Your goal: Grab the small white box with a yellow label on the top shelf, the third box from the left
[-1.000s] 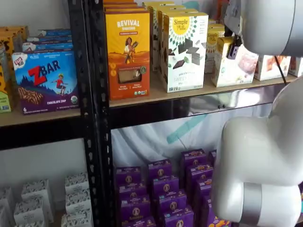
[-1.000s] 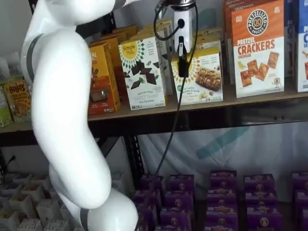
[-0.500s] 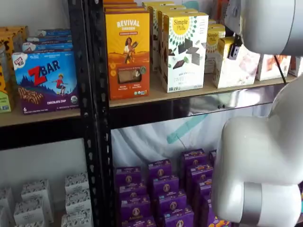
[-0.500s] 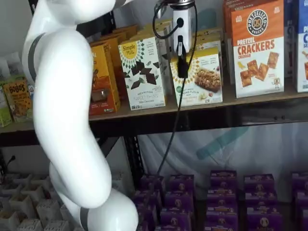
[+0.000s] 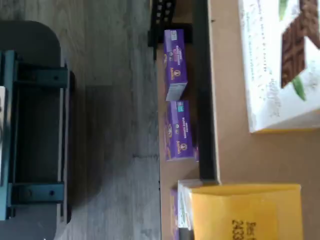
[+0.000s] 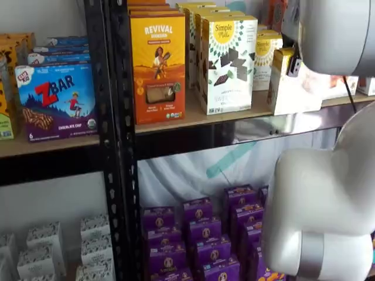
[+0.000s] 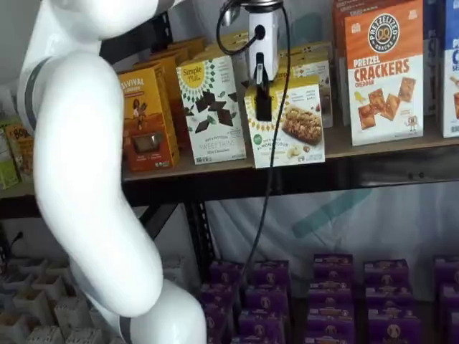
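Note:
The small white box (image 7: pixel 295 127) with the yellow sunburst logo and cookie picture hangs tilted at the front edge of the top shelf (image 7: pixel 373 147), partly past the edge. My gripper (image 7: pixel 262 102) is shut on its upper part, one black finger down the front. In a shelf view the box (image 6: pixel 291 93) shows its yellow side next to the gripper (image 6: pixel 294 66). In the wrist view its yellow top (image 5: pixel 245 212) lies over the tan board (image 5: pixel 230 150).
The taller white box with chocolate pieces (image 7: pixel 213 107) and the orange Revival box (image 6: pixel 158 67) stand left of it, a pretzel crackers box (image 7: pixel 384 72) to its right. Purple boxes (image 7: pixel 330 294) fill the lower level. My white arm (image 7: pixel 86 179) blocks the left.
The gripper has pulled the small white box forward and sideways off its row toward the shelf's front edge; the box now tilts and overhangs.

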`<state>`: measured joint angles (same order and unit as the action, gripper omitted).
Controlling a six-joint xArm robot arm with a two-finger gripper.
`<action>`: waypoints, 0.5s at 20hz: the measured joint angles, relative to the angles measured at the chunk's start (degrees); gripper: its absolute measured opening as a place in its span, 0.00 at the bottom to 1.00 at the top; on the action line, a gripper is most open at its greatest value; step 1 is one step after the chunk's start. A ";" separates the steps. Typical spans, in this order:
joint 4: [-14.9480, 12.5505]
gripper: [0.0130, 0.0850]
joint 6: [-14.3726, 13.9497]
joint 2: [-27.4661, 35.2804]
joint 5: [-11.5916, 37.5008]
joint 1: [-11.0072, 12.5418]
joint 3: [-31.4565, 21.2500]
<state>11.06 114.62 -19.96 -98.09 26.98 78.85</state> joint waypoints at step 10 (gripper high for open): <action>-1.45 0.28 -0.68 -6.52 -3.16 -0.65 -4.76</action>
<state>9.61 113.94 -26.48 -101.25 26.33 74.09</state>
